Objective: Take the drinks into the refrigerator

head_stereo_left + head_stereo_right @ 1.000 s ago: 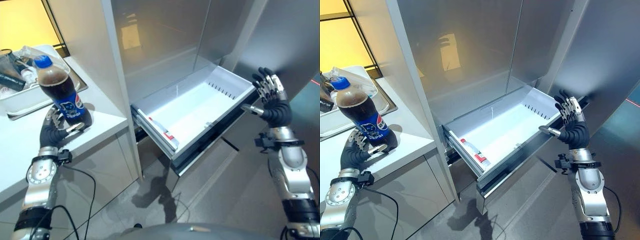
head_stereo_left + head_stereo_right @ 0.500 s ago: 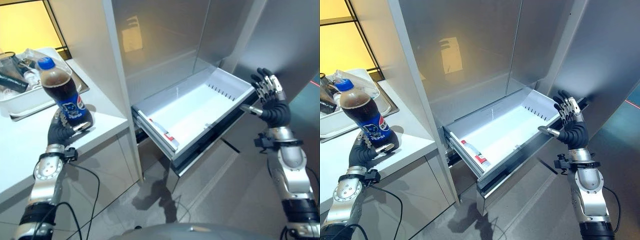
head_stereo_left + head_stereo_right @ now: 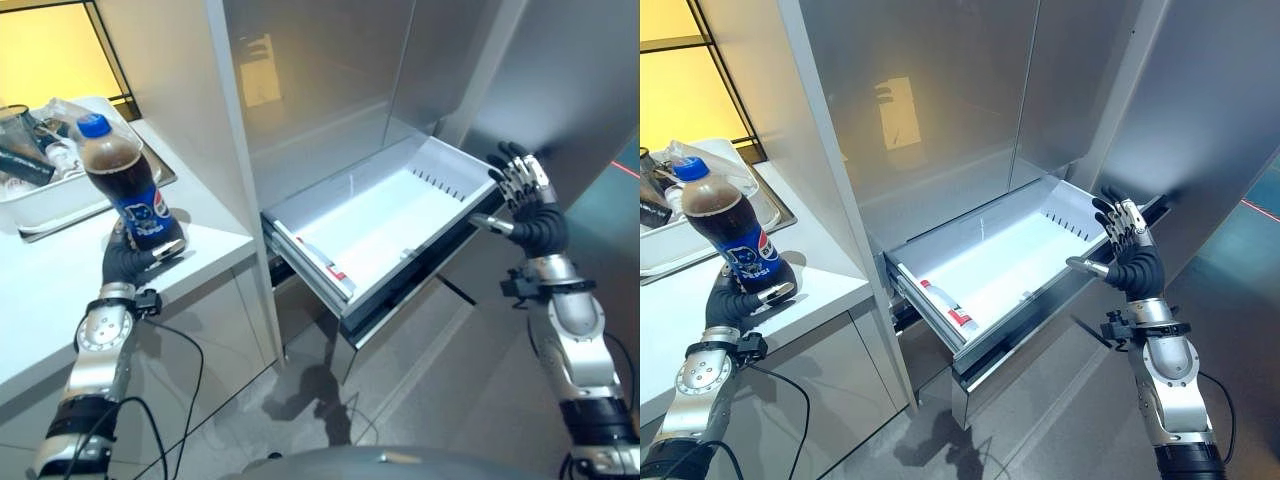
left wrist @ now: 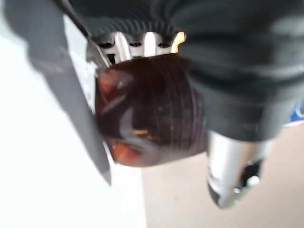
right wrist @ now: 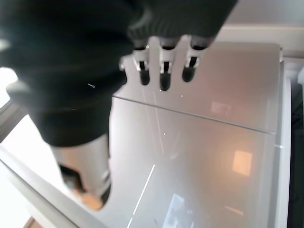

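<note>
Your left hand (image 3: 128, 258) is wrapped round the base of the cola bottle (image 3: 125, 183), upright on the tabletop (image 3: 40, 290) at left of frame. Since a second ago your right hand (image 3: 520, 195), fingers straight, has edged in toward the open refrigerator drawer (image 3: 385, 230), so loading looks next. Left wrist view shows the grip close up; right eye view shows a red-and-white label on the drawer's side wall.

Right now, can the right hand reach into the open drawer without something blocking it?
Probably yes. The right hand is open beside the drawer at its front corner, holding nothing, and the drawer is pulled out with its top uncovered.
</note>
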